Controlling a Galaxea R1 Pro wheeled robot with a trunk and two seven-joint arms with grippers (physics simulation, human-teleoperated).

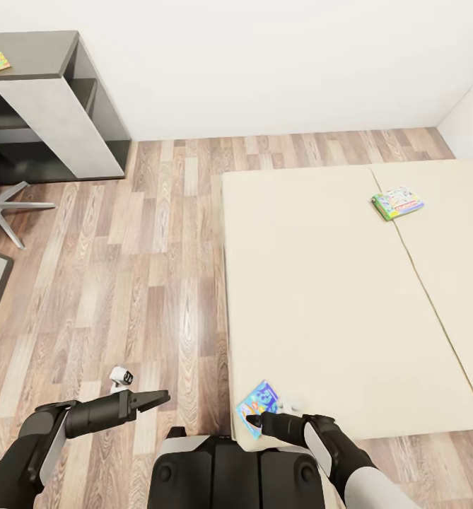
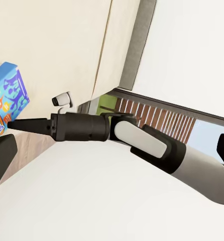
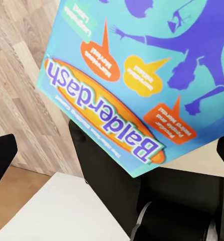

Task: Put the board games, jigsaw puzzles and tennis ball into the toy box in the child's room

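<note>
At the lower centre, our right gripper (image 1: 252, 422) meets the blue board game (image 1: 258, 401) on the bed (image 1: 321, 297) corner; whether its jaws are grasping we cannot tell. Next: secure and lift it.

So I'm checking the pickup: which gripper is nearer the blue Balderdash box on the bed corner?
Right. The right gripper sits at the edge of the Balderdash box, seemingly touching it. The left gripper hangs over the wooden floor, well off to the box's side.
</note>
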